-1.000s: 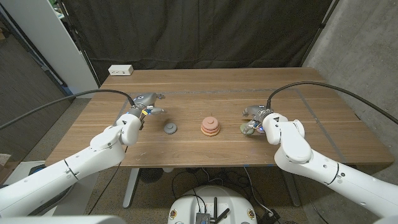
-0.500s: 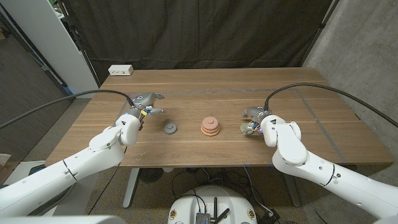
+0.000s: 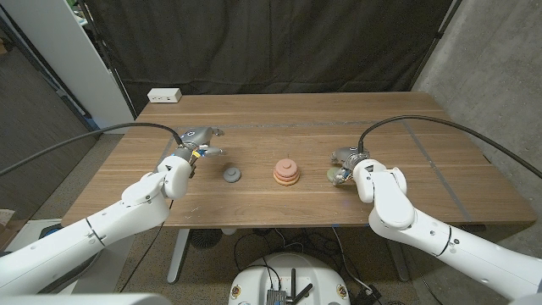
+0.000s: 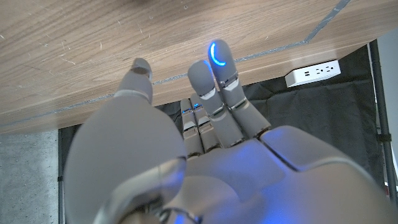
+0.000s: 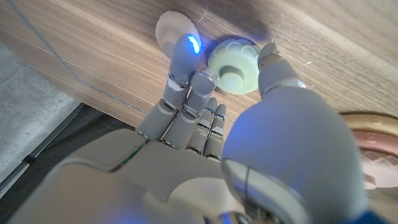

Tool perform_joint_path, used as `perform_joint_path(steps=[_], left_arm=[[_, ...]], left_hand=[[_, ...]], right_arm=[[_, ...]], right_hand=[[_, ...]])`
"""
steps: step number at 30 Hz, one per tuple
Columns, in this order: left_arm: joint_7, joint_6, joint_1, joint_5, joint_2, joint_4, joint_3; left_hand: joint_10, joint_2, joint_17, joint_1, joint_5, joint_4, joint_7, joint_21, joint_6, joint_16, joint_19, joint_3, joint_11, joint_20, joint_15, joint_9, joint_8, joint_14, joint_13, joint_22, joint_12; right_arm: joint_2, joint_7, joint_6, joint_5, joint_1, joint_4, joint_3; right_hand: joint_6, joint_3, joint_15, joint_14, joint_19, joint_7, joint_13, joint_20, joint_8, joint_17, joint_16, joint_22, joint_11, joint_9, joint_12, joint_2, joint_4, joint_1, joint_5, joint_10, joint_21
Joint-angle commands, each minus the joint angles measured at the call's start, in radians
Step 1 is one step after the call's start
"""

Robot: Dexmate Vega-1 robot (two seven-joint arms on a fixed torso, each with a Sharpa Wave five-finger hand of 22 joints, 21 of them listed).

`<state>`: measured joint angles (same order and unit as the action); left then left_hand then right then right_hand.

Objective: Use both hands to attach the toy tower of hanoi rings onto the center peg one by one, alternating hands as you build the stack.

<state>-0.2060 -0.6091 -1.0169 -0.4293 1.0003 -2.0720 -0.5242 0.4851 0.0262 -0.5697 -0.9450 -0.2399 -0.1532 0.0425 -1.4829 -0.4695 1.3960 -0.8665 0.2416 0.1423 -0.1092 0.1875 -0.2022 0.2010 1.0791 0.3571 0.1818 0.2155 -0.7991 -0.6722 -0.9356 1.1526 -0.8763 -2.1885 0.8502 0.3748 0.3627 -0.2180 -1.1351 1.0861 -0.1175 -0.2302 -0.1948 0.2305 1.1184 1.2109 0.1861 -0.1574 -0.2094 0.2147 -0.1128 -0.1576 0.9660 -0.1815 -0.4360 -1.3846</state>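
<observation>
left robot hand (image 3: 200,136): fingers apart, empty | right robot hand (image 3: 345,158): fingers extended, open

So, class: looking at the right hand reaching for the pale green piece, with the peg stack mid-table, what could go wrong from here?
1. The right hand has fingers either side of the small pale green piece but no clear hold yet; closing badly could flick it away across the table.
2. A beige disc lies right beside it and could get nudged.
3. The ring stack sits close to that hand, so a swing inward could knock it.
</observation>
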Motion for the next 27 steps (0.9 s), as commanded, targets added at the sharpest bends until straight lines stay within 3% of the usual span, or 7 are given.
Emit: perform_joint_path(steps=[1, 12, 27], left_arm=[[0.012, 0.018, 0.025, -0.003, -0.008, 0.020, -0.013], [0.014, 0.046, 0.032, 0.014, -0.017, 0.036, -0.008], [0.012, 0.047, 0.027, 0.027, -0.018, 0.047, -0.007]], left_hand=[[-0.006, -0.008, -0.007, 0.005, 0.003, -0.001, -0.010, 0.008, 0.006, 0.002, 0.000, 0.010, -0.008, -0.101, 0.031, -0.002, -0.003, 0.009, 0.003, 0.003, 0.000], [-0.007, -0.011, -0.006, 0.001, 0.003, -0.003, -0.010, 0.004, 0.010, -0.003, 0.004, 0.016, -0.006, -0.101, 0.031, -0.002, -0.003, -0.001, 0.007, 0.008, 0.001], [-0.004, -0.016, -0.002, -0.006, 0.003, -0.005, -0.012, 0.001, 0.012, -0.007, 0.008, 0.023, -0.003, -0.101, 0.031, -0.003, -0.003, -0.010, 0.011, 0.009, 0.004]], right_arm=[[0.030, -0.042, 0.030, 0.059, -0.023, 0.029, -0.030], [0.054, -0.046, 0.054, 0.029, -0.029, 0.057, -0.063], [0.057, -0.087, 0.057, 0.009, -0.008, 0.084, -0.050]], right_hand=[[0.012, -0.002, -0.002, -0.010, 0.013, 0.004, -0.003, -0.024, 0.005, 0.002, -0.007, 0.003, 0.000, -0.003, -0.004, 0.011, 0.003, 0.001, -0.006, -0.013, 0.001], [0.030, -0.004, -0.002, -0.015, 0.014, 0.002, -0.004, -0.024, 0.010, 0.004, -0.008, 0.002, 0.001, -0.003, -0.001, 0.012, 0.002, 0.005, -0.005, -0.030, 0.002], [0.059, -0.002, -0.002, -0.024, 0.017, 0.003, -0.006, -0.024, 0.019, 0.021, -0.008, 0.003, -0.001, -0.003, 0.004, 0.019, 0.004, 0.006, -0.004, -0.064, 0.002]])
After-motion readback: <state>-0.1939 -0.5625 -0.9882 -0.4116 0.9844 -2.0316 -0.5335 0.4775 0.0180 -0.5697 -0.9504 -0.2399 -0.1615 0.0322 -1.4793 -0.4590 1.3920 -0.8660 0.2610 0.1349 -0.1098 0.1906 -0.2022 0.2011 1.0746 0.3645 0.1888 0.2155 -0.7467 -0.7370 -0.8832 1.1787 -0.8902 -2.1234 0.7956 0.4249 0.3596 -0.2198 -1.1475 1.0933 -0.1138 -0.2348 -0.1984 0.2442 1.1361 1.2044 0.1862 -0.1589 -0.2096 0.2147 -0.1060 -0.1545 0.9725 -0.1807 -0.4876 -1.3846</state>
